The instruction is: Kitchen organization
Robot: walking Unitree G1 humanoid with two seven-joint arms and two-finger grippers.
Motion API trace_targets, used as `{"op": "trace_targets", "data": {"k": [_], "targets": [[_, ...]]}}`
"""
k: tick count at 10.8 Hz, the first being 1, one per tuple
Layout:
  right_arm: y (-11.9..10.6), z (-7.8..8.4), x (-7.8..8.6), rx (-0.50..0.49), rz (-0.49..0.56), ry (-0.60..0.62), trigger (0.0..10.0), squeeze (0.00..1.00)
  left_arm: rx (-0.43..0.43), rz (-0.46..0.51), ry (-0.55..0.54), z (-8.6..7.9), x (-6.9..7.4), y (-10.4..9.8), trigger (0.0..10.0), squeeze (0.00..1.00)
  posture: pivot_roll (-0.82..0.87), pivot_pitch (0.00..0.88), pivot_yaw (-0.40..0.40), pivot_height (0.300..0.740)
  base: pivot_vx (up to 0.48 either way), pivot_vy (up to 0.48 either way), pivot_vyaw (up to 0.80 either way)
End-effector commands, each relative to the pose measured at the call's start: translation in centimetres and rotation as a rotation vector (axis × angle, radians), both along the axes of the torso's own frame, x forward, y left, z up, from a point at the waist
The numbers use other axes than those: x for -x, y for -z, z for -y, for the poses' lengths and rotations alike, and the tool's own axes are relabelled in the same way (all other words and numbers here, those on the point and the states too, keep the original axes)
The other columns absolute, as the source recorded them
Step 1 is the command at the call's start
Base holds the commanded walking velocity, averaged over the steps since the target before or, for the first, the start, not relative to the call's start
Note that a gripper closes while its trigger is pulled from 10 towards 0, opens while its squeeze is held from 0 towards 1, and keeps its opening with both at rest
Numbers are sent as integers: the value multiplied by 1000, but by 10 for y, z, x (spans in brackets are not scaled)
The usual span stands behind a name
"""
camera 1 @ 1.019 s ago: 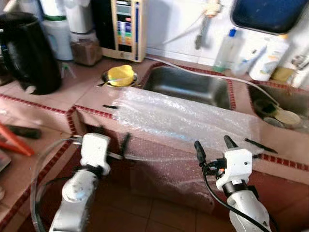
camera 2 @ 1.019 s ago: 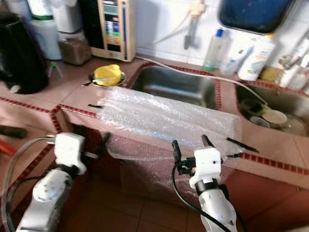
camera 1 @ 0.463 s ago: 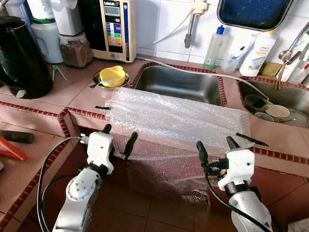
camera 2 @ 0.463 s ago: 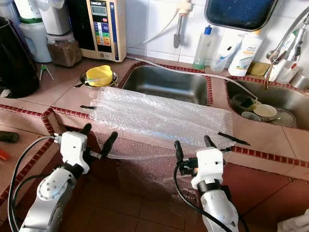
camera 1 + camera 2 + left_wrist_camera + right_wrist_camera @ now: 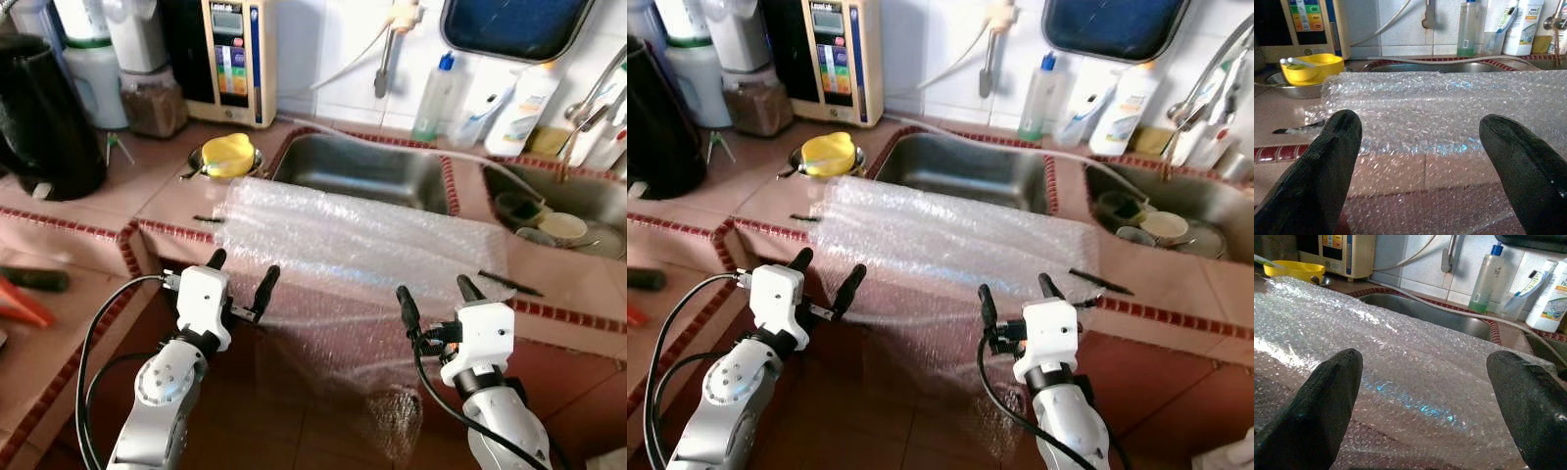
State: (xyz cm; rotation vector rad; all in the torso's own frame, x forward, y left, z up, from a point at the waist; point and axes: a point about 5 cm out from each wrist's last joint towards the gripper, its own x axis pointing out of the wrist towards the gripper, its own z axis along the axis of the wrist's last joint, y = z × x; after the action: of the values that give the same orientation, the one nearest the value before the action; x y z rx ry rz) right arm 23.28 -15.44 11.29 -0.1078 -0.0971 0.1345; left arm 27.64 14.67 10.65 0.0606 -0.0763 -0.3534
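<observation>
With both pincers held apart and empty, we note the bubble wrap sheet (image 5: 353, 245) draped over the counter (image 5: 176, 191) edge just ahead of the left pincer (image 5: 238, 276) and right pincer (image 5: 434, 294), seemingly positioned to grasp its hanging flap.

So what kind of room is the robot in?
A home kitchen, most likely: a steel sink basin sunk in a pink tiled counter, dirty dishes in a second sink, and a black kettle.
</observation>
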Motion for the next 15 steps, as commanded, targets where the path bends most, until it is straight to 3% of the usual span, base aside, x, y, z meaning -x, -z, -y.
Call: {"op": "trace_targets", "data": {"k": [1,15], "targets": [[0,1,-1,8,4,-2,10000,0,7,12,4,1,-1,-3,10000,0,58,0,-59,740,251,0,0],[-2,3,-3,29,20,-12,10000,0,-1,11,4,1,-1,-2,10000,0,56,0,-56,740,298,0,0]]}}
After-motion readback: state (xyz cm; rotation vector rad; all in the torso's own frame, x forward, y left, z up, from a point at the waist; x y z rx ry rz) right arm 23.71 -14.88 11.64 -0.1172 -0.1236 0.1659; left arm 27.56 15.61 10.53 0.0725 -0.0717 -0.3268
